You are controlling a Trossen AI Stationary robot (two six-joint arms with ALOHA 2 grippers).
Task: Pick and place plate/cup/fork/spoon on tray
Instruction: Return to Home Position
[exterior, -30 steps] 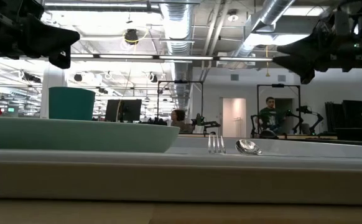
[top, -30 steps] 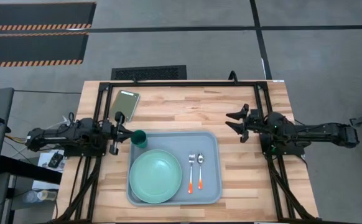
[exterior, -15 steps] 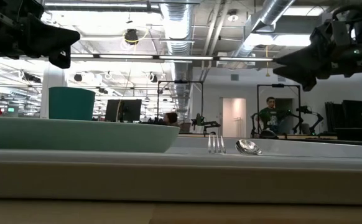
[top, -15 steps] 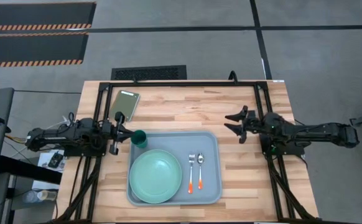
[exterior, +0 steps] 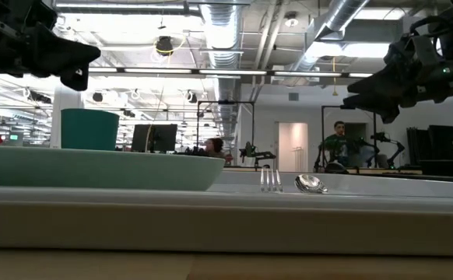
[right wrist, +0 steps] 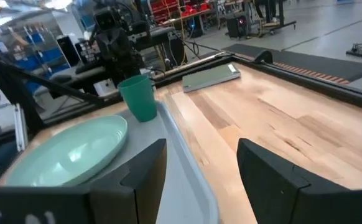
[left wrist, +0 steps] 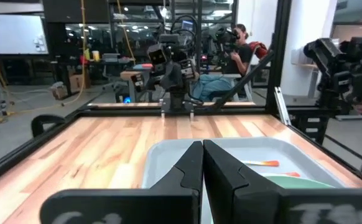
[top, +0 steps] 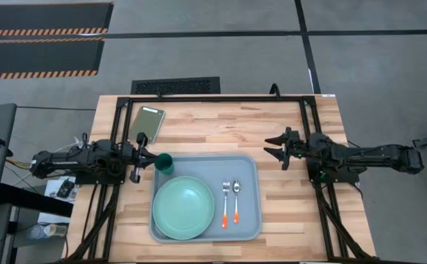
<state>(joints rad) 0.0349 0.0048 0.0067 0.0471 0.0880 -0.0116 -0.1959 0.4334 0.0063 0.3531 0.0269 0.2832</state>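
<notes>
On tray [top: 246, 220], plate [top: 183, 208], cup [top: 165, 163], fork [top: 226, 202], spoon [top: 236, 200] are all sitting. Left gripper [top: 152, 159] is hovering closed, empty, beside cup; right gripper [top: 268, 147] is hanging part open, empty, right of tray. Cutlery likely thin and slippery, so pinch the orange handles.

Your left gripper [top: 149, 156] hangs just inside the table's [top: 221, 125] left edge, fingers pressed together. Your right gripper [top: 273, 147] hangs in from the right edge, fingers partly spread. Both arms lie stretched level, pointing inward.
</notes>
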